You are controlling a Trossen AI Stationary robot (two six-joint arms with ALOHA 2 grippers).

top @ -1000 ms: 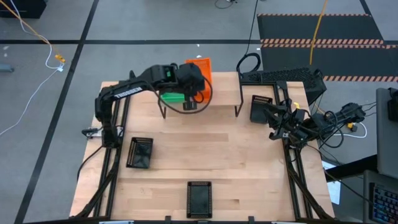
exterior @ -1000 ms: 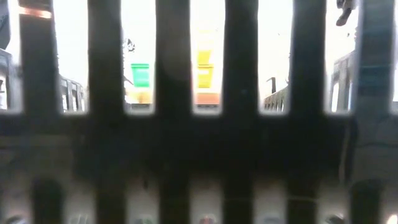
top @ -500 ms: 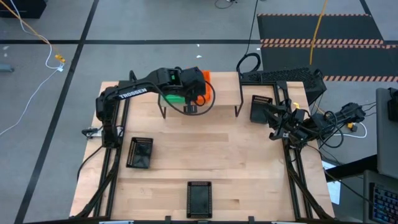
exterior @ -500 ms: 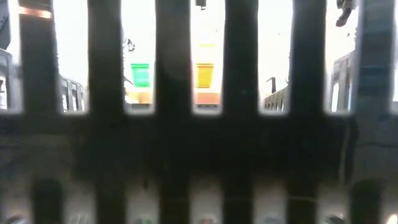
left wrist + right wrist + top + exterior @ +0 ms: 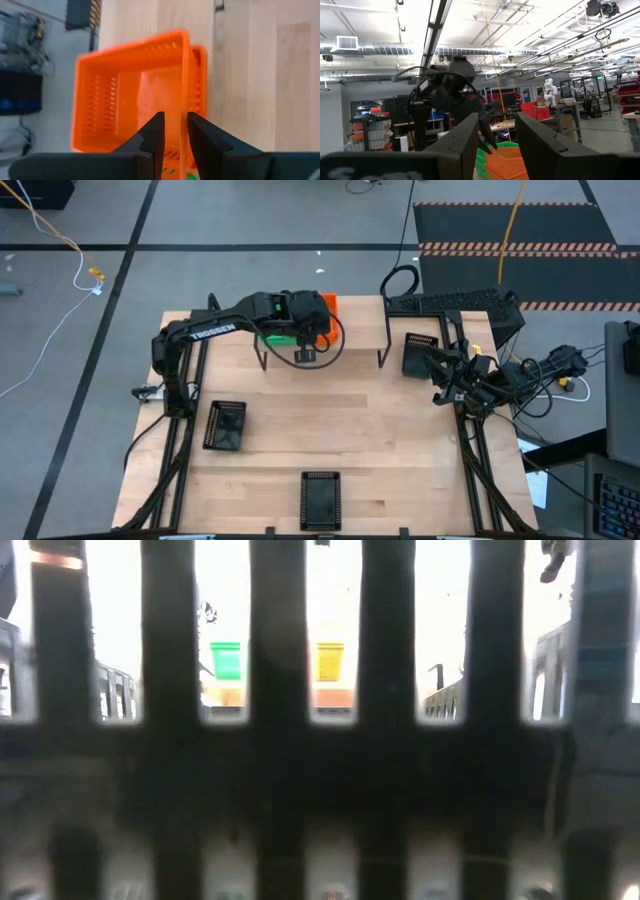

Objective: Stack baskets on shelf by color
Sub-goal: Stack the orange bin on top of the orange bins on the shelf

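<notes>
My left gripper point(image 5: 175, 127) hangs over the shelf point(image 5: 365, 320) at the table's far side, part open around an orange basket's wall. A second orange basket point(image 5: 200, 80) shows just under it, off to one side. Green baskets point(image 5: 275, 337) sit on the shelf beside them, toward the table's left. Three black baskets rest on the tabletop: one at the left point(image 5: 225, 425), one at the near edge point(image 5: 320, 500), one at the right point(image 5: 420, 352). My right gripper point(image 5: 495, 145) waits open at the table's right side point(image 5: 445, 375), pointing at the shelf. My left gripper has loosened its hold on one long side wall point(image 5: 184, 90) of the orange basket, one finger inside the basket and one outside. The fingers come from above, pointing down. The basket sits level with its mouth up, over the second orange basket; whether the two touch I cannot tell.
The low view is blocked by the slotted wall of a black basket point(image 5: 320, 760) right in front of the camera. The shelf's black legs point(image 5: 262, 355) stand on the table. Cables and a black mat point(image 5: 450, 302) lie at the far right.
My left gripper, now part open around the orange basket's wall, has come down a little, over the shelf. The basket came with it and now shows only as a small patch past the wrist.
</notes>
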